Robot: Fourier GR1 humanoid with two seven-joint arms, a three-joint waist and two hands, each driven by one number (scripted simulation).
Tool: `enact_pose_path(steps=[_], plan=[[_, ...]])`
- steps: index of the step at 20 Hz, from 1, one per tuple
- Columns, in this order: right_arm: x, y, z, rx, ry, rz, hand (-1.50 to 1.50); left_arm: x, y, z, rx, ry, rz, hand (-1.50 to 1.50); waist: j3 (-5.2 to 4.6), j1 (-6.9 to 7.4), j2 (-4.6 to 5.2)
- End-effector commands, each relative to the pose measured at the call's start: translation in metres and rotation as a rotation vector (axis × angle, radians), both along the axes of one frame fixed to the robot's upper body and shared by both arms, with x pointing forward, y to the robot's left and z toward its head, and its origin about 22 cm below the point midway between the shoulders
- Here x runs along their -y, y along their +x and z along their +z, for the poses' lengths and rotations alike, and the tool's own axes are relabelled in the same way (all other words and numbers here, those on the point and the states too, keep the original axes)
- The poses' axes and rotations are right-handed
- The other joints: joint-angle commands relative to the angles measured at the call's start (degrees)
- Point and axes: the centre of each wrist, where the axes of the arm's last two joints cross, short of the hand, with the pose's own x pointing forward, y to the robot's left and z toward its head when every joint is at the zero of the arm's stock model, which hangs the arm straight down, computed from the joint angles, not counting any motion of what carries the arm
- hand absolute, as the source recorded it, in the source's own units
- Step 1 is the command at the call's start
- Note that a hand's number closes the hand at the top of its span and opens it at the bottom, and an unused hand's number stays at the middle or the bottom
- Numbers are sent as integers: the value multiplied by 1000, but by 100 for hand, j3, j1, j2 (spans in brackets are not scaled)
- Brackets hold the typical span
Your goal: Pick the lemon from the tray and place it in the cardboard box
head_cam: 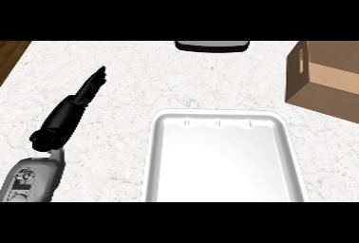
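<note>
At the left, the left hand (70, 111) came up from the lower edge on its grey forearm (32, 178), held out over the pale speckled counter (154, 80). Its fingers lay straight and pressed together, pointing up and to the right across the view, and they held nothing. A strip of dark wood (10, 54) showed beyond the counter's upper left corner.

Right of the hand, well apart from it, sat the white tray (157, 156), a rounded rectangle with its long axis running up and down the view and a raised rim all round. Three small notches marked its far wall. Its floor was plain glossy white. The lemon could not be seen anywhere in the view, so neither its place, its look nor the way it pointed could be told.

At the upper edge, above the tray, a grey flat object with a black rim (212, 45) was cut off by the view.

At the far right stood the cardboard box (326, 85), brown, turned at an angle to the tray, with a slot-shaped handle hole in its shaded left side. It stood near the tray's far right corner without touching it.
</note>
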Motion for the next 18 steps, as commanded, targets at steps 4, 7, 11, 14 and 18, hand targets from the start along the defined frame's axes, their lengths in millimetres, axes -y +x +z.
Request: enact_pose_path(steps=[4,7,11,14,18], plan=[[44,12,-18,-281,-172,-58,150,7,5,12,18,-8,-30,0,7,109,33],[59,16,-19,-346,-215,-48,150,14,-4,-7,0,-10,-48,0,10,195,63],[65,21,-23,-442,-320,-18,150,19,8,6,20,4,-35,0,12,171,71],[72,24,-34,-533,-346,-69,150,4,3,0,5,-2,-47,0,13,306,99],[80,24,-25,-576,-300,113,-150,20,7,1,8,4,-73,0,19,238,95]])
